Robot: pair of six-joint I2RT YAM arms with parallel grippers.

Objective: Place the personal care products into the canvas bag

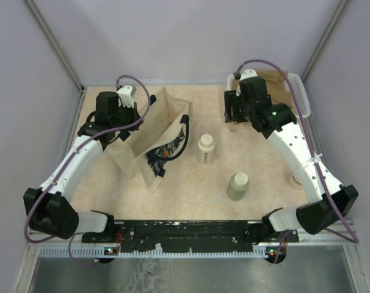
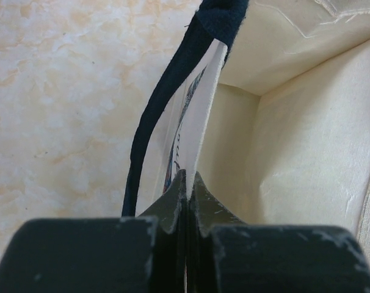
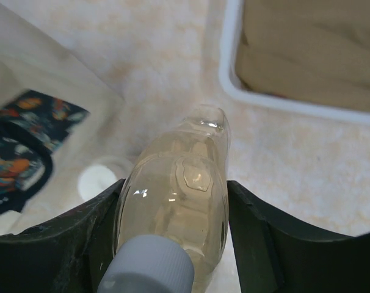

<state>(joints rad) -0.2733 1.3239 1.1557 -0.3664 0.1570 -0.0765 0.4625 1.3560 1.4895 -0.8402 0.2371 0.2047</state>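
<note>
Nothing looks bagged yet: you've got left fingers [image 2: 170, 210] pinching the canvas bag [image 1: 173, 113], right fingers [image 3: 258, 232] clamping the amber bottle [image 3: 176, 207], cream bottle [image 1: 206, 148] and green cylinder [image 1: 237, 186] waiting on the counter [image 1: 191, 195].

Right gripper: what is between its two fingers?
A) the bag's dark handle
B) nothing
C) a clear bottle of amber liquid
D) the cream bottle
C: the right wrist view shows the clear bottle between the dark fingers of the right gripper, cap toward the camera.
</note>
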